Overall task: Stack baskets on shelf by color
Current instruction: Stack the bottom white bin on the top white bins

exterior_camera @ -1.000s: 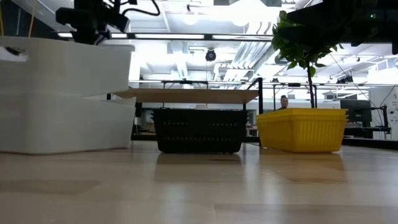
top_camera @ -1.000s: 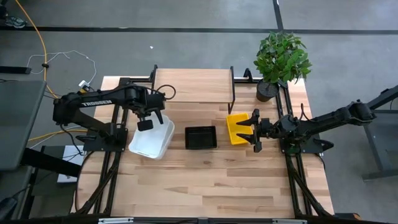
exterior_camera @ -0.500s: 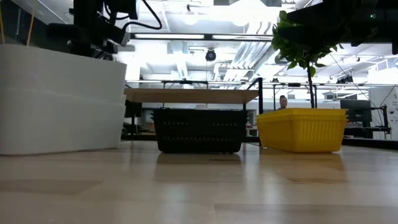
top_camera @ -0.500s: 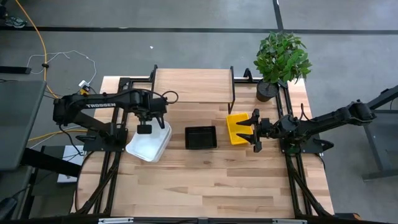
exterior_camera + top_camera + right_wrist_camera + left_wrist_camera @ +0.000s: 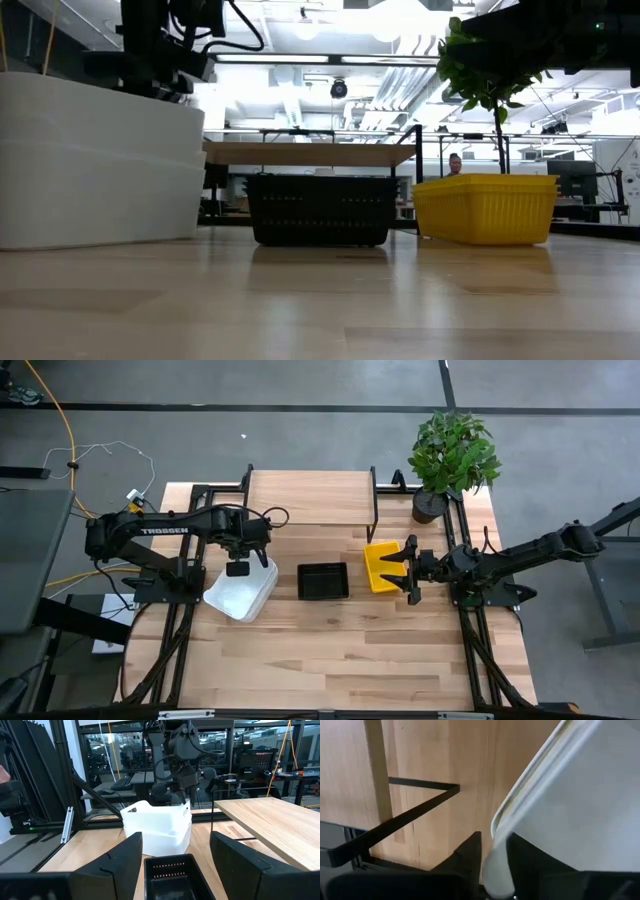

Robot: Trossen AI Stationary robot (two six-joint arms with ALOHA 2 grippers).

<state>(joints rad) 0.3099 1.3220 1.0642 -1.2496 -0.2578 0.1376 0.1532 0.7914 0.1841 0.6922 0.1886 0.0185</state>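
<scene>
Two white baskets (image 5: 240, 588) stand nested at the table's left, the lower one's base on the tabletop (image 5: 100, 170). My left gripper (image 5: 237, 568) points down over their far rim, slightly open and opening. A black basket (image 5: 323, 581) sits mid-table and a yellow basket (image 5: 381, 566) to its right, both on their bases in front of the shelf (image 5: 310, 497), whose wooden top is bare. My right gripper (image 5: 408, 572) hovers open and level above the yellow basket's right end, facing the black basket (image 5: 172, 875). My left gripper has the upper white basket's wall at its far rim (image 5: 496, 855) between its two fingers, one inside the basket and one outside. The fingers come from above, pointing steeply down. The basket sits level, nested in the lower white one.
A potted plant (image 5: 452, 455) stands at the table's far right corner beside the shelf. Black frame rails (image 5: 175, 650) run along both table sides. The near half of the tabletop (image 5: 340, 660) is bare wood.
My left gripper has come down with the upper white basket, which was raised and tilted over the lower one and now sits nested in it, level. The stack has shifted slightly toward the table's left.
</scene>
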